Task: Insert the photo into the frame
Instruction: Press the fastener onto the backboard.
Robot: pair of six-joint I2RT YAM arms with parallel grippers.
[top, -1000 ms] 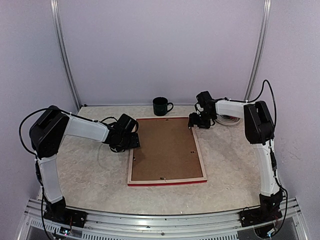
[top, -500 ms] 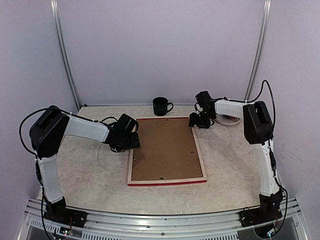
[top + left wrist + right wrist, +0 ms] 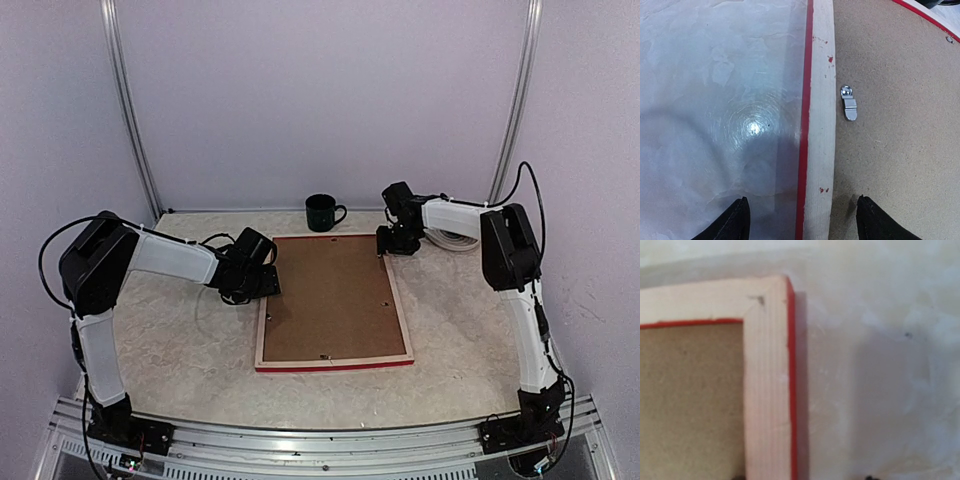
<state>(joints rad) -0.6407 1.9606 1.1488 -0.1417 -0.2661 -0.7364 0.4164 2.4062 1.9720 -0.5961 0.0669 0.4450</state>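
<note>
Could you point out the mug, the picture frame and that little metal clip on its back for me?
mug [image 3: 321, 212]: top view, on its dark body.
frame [image 3: 821, 100]: left wrist view, on its pale wooden rail.
metal clip [image 3: 849, 103]: left wrist view, on its flat silver tab.

The frame [image 3: 335, 361] lies back-up on the desk [image 3: 180, 340], backing board [image 3: 330, 300] in it, mug [image 3: 321, 213] just behind, left jaws astride its left rail, right jaws over its far-right corner.
</note>
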